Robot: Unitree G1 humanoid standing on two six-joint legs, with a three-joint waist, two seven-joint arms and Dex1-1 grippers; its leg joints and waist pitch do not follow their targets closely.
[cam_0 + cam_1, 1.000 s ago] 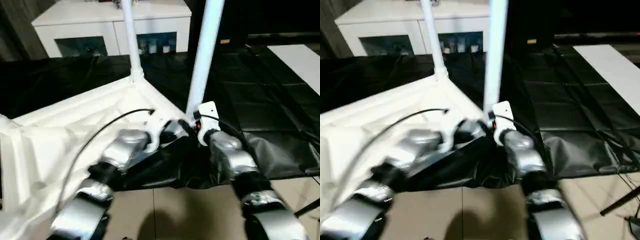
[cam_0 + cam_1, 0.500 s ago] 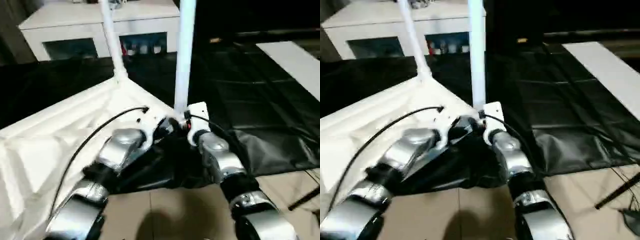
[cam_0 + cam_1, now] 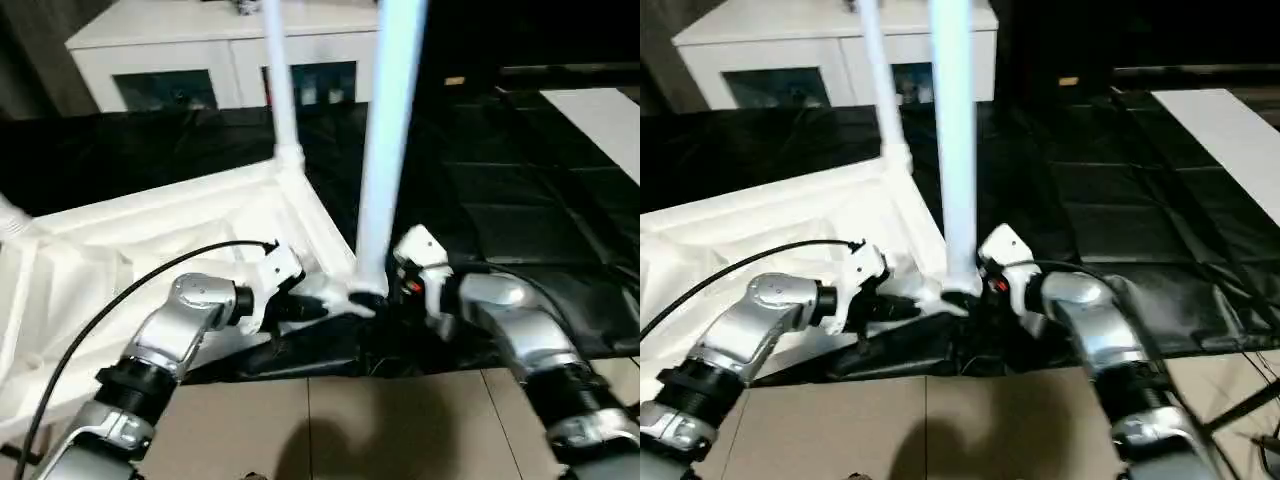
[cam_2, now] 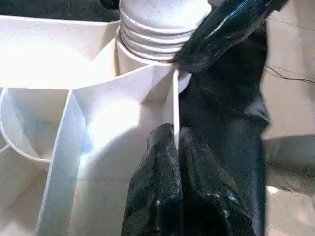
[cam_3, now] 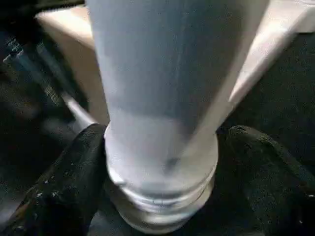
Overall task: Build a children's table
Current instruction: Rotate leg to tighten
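The leg (image 3: 385, 150) likely handles light, stiff and smooth; grip near its ribbed base. Right gripper (image 5: 162, 196) straddles it, spread. Left gripper (image 4: 176, 147) pinches the tabletop (image 3: 150, 230) rib.

You have no writing, label, brand, number or sign to read anywhere in these views.
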